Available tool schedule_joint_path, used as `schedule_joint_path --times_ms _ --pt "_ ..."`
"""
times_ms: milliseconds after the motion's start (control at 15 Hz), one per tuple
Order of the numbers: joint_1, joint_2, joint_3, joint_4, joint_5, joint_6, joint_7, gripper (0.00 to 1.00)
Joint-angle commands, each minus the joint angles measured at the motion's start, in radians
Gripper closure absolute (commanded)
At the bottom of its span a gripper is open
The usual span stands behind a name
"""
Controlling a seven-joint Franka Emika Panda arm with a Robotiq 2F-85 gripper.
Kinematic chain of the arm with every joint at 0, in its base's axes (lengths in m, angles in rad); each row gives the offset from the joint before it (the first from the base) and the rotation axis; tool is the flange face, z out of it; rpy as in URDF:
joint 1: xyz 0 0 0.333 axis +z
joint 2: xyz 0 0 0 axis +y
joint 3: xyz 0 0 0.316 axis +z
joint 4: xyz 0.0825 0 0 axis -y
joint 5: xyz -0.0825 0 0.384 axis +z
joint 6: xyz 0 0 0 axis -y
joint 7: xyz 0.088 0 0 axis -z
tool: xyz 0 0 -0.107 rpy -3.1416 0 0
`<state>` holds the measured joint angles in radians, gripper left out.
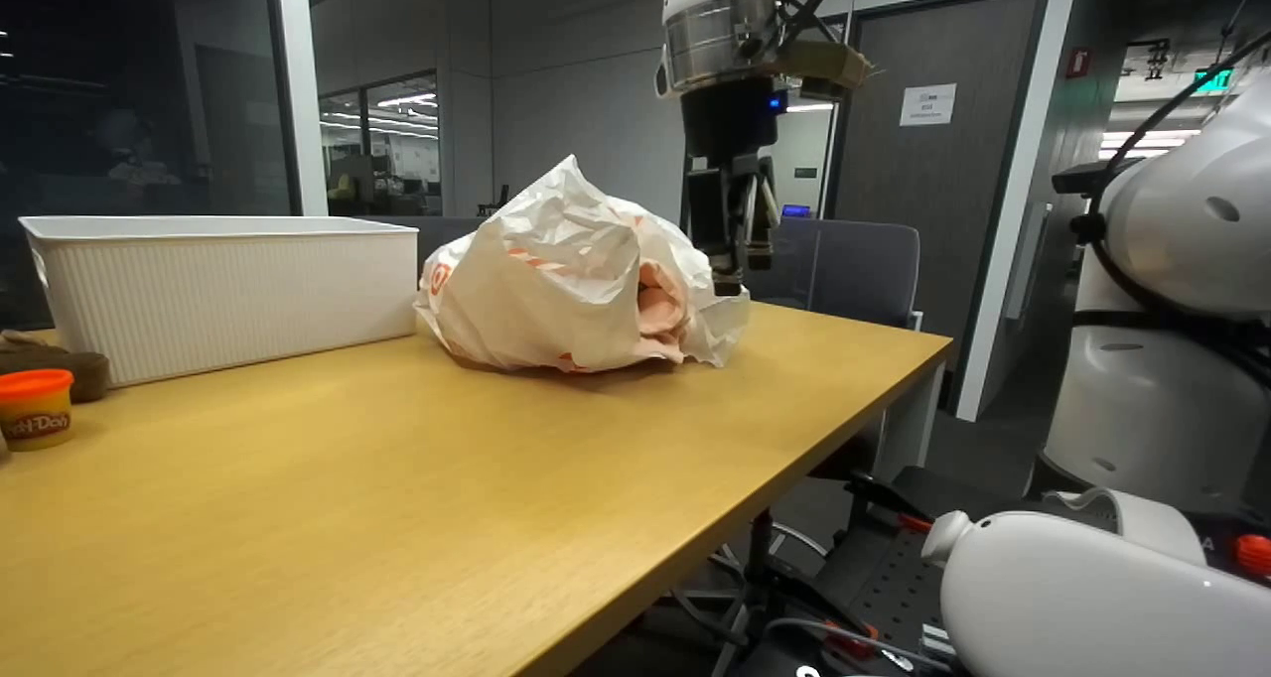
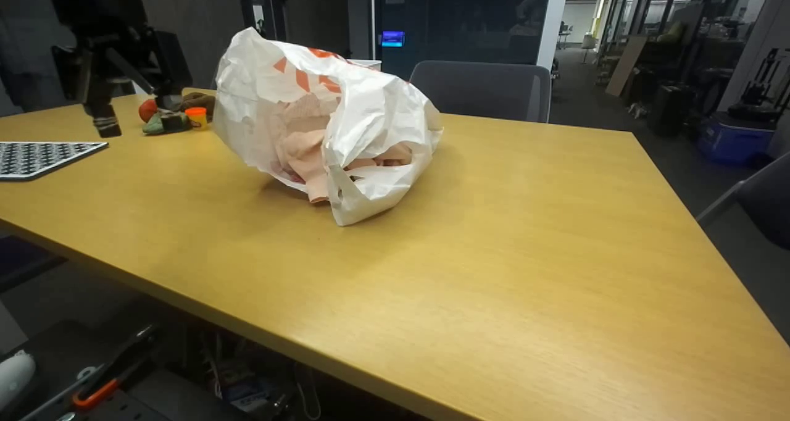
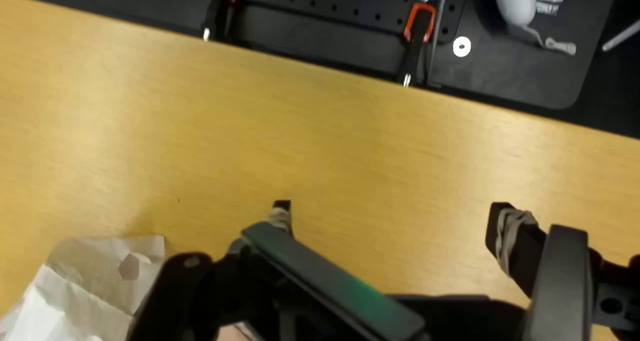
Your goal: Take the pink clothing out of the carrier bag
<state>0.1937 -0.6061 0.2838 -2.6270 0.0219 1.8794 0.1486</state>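
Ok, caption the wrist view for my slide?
Open gripper above the table, part of the carrier bag in the picture's lower left.

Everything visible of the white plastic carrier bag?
The bulging white plastic carrier bag, thin and crinkled, with a red ring logo, lies slumped on the yellowish wooden table, mouth gaping. Wrinkled salmon-pink fabric clothing shows in the mouth, one fold hanging out. A loose plastic flap has gaps.

Carrier bag (image 2: 379, 115) is thin crinkly plastic, slight sheen. Pink clothing (image 2: 307, 152) looks like matt wrinkled cloth. Table (image 2: 524, 273): smooth wood-look, satin. Bin (image 1: 238, 300): ribbed plastic, matt.
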Motion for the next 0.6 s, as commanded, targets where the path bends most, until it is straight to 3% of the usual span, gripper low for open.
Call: schedule_joint_path --times_ms 0,133,333,533 --pt "-0.002 0.067 -0.075 -0.006 -0.002 0.211 -0.089 0.0" --pt "-0.059 0.112 -0.068 0.002 -0.052 0.26 0.002 0.0" --pt "-0.132 0.155 -0.018 -0.004 -0.226 0.353 0.115 0.0" --pt "-0.117 0.207 -0.039 0.003 -0.259 0.403 0.095 0.0"
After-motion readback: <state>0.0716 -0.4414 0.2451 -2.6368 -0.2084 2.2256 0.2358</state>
